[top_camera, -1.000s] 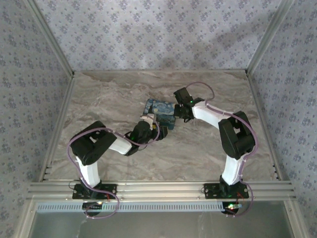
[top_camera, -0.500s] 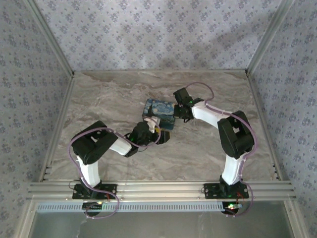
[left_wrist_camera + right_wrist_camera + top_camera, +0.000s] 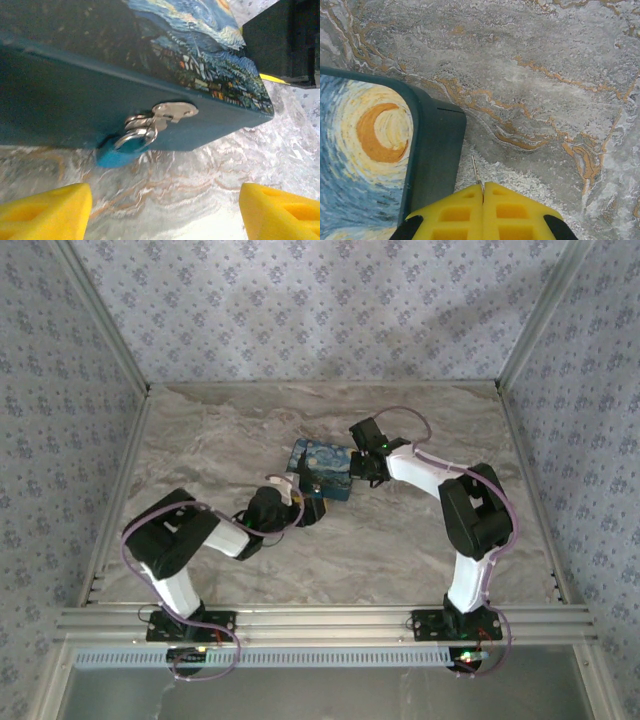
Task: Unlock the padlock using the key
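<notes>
Small, stiff padlock (image 3: 125,146) dangling off box (image 3: 60,100) front, probably best pinched across body. Left end effector (image 3: 162,215) agape, empty; right end effector (image 3: 482,195) clamping key (image 3: 475,172).

Soft, even light throughout (left wrist close-up slightly blurred), shadows faint.
</notes>
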Motion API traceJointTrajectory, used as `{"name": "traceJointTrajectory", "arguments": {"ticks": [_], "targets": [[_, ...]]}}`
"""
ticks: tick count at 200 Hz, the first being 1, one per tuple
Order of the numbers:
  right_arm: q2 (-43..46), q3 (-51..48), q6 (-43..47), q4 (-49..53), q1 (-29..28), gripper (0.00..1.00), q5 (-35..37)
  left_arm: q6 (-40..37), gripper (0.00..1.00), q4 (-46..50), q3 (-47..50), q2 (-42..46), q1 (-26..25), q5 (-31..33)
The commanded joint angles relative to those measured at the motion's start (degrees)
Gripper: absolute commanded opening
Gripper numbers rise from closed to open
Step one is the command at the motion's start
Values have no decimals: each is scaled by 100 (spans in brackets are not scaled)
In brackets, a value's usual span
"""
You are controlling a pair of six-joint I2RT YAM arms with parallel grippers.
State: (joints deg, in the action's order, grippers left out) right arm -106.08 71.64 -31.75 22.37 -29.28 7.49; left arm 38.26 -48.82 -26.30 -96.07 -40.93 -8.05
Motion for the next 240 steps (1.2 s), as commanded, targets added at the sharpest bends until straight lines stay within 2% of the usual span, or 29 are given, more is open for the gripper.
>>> {"name": "traceJointTrajectory", "arguments": {"ticks": [1, 32, 62, 112, 143, 206, 240], "targets": [[-69, 188, -43, -12, -8, 0, -20, -423, 80, 952, -130, 220, -8, 211], [-73, 198, -68, -28, -42, 0, 0, -524, 80, 1160, -458, -25, -58, 384], [-69, 193, -68, -48, -93, 0, 15, -822, 83, 1086, -694, -346, -337, 878], [-70, 187, -51, -106, -101, 0, -2, -1180, 83, 933, -1017, -831, -483, 1092], [-97, 167, -38, -166, -121, 0, -40, -1450, 83, 992, -1248, -956, -579, 1022], [-176, 178, -46, -207, -159, 0, -60, -1917, 82, 490, -1371, -1030, -620, 531], [-167, 167, -51, -223, -157, 0, -37, -1708, 74, -66, -1165, -1016, -528, 180]]}}
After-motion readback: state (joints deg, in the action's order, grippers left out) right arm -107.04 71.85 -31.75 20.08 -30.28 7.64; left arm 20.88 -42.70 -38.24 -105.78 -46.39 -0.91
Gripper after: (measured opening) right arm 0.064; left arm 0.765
